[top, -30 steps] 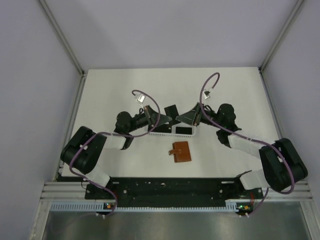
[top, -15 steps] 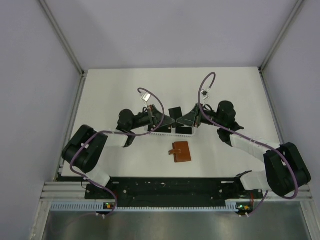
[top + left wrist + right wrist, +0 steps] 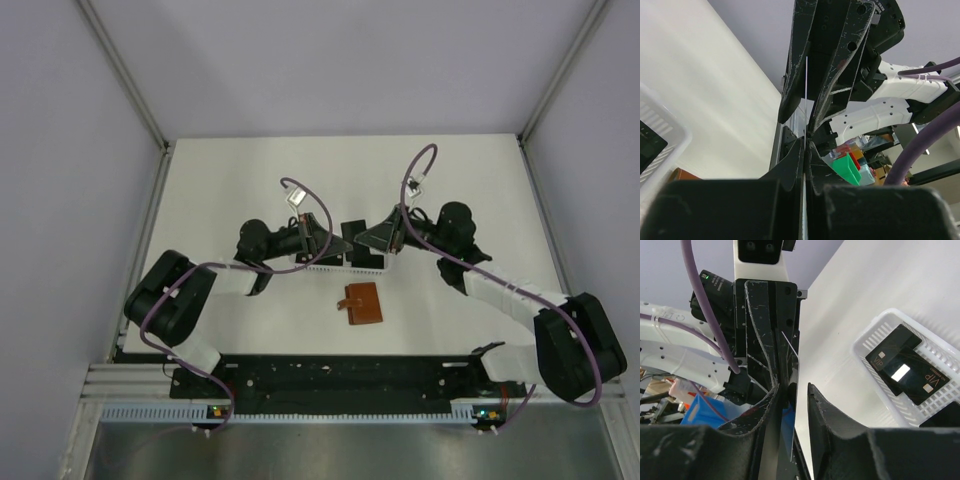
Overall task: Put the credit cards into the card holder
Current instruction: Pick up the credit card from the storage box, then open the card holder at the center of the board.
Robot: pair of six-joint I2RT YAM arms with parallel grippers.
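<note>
Grip of left gripper (image 3: 805,142) tight on one black credit card (image 3: 353,228), lifted clear of desk (image 3: 220,180), thin edge toward both wrist cameras. Right gripper (image 3: 800,385) at 3 o'clock of that card in top view, jaws parted and straddling opposite edge, one finger close against it, other standing off. White slotted basket (image 3: 871,336) at 6 o'clock of raised card, with more credit cards (image 3: 900,365) flat inside, "VIP" lettering up. Card holder (image 3: 362,304) at 6 o'clock of basket, near but apart, brown, flat on desk, clasp tab toward 9 o'clock.
</note>
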